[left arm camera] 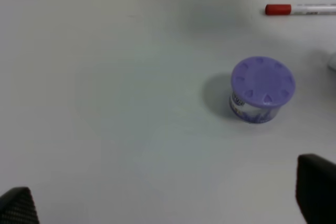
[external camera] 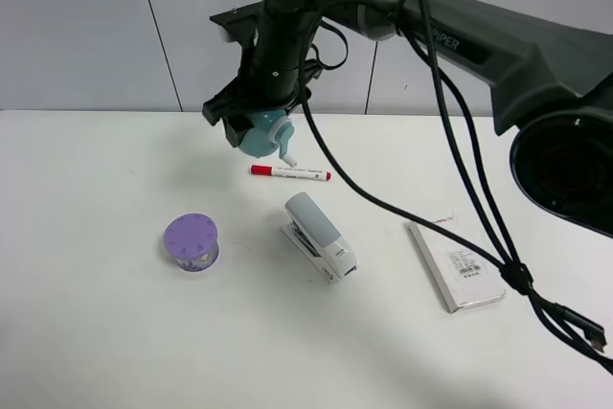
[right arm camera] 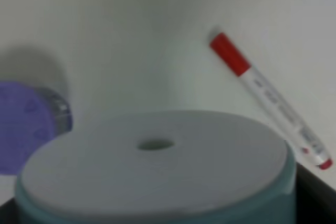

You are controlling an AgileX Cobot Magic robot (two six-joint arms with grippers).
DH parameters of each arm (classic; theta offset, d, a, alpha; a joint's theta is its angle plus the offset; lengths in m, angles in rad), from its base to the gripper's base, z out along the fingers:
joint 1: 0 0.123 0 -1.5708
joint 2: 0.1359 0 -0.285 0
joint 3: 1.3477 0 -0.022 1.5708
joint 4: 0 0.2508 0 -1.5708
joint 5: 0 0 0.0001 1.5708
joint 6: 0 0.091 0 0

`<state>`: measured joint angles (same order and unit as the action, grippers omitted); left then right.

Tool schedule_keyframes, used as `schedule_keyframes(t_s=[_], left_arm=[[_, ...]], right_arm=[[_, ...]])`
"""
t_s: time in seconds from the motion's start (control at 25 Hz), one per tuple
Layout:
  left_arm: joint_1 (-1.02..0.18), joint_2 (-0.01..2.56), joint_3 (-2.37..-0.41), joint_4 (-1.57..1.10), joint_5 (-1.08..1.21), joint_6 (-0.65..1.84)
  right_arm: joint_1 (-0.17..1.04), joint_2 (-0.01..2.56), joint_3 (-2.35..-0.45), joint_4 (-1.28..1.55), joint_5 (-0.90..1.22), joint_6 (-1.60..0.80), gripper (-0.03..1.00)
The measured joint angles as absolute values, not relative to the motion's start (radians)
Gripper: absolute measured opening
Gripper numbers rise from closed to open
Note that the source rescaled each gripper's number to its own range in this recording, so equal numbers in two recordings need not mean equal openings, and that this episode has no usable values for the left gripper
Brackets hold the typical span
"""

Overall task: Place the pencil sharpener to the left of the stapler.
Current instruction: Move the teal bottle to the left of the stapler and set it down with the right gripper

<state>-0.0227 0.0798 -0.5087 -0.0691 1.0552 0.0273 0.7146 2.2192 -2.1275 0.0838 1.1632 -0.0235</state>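
Observation:
The mint-teal pencil sharpener [external camera: 259,133] hangs above the table's far middle, its white crank pointing down, with my right gripper [external camera: 257,120] shut on it. In the right wrist view the sharpener [right arm camera: 157,177] fills the lower part, and a dark finger [right arm camera: 317,195] shows at its side. The grey-and-white stapler [external camera: 321,236] lies on the table nearer the front and a little to the right of the sharpener. My left gripper [left arm camera: 168,200] shows only in the left wrist view, open, its two dark fingertips far apart over bare table.
A red-capped white marker [external camera: 290,173] lies between the sharpener and the stapler. A purple round tub [external camera: 192,241] stands left of the stapler. A flat white labelled box [external camera: 456,266] lies to the right. Black cables hang from the right arm across the right side.

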Motion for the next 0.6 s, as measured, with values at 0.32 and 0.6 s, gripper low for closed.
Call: schedule_keyframes(t_s=[0.32, 0.6], left_arm=[[-0.023, 0.080, -0.509, -0.069, 1.055, 0.027], [-0.023, 0.080, -0.509, -0.069, 1.055, 0.027]], right_arm=[[0.813, 2.192, -2.128, 0.085, 1.191, 0.000, 0.00], [0.835, 2.183, -2.128, 0.085, 1.218, 0.008, 0.00]])
